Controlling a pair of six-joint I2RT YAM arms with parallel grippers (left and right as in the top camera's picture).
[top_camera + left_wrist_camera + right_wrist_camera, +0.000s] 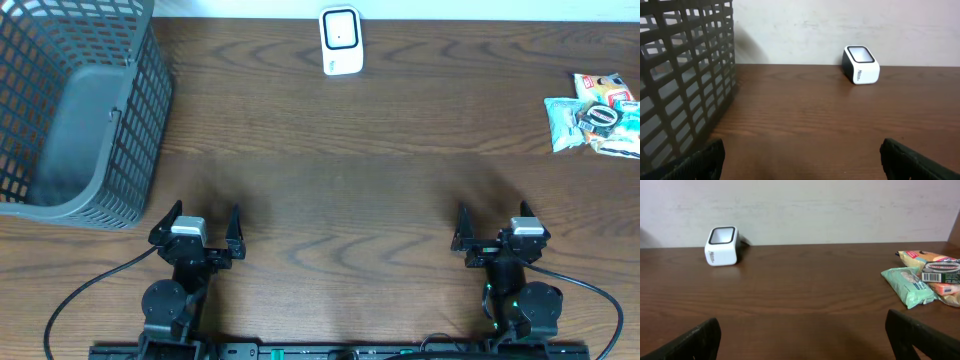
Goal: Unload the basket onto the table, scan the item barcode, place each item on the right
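Observation:
The white barcode scanner [341,40] stands at the table's far edge, its dark window facing up; it also shows in the left wrist view [861,65] and the right wrist view [722,246]. A small pile of packaged items [597,112] lies at the far right: a pale green packet [908,286] and a pack with a barcode label [939,277]. My left gripper [202,220] [801,155] and right gripper [493,224] [802,330] rest near the front edge. Both are open with only bare table between their fingers, far from scanner and items.
A grey mesh basket [80,110] [680,80] stands at the far left, just ahead and left of my left gripper. The dark wooden table [340,170] stretches between the grippers and the scanner. A pale wall rises behind the table.

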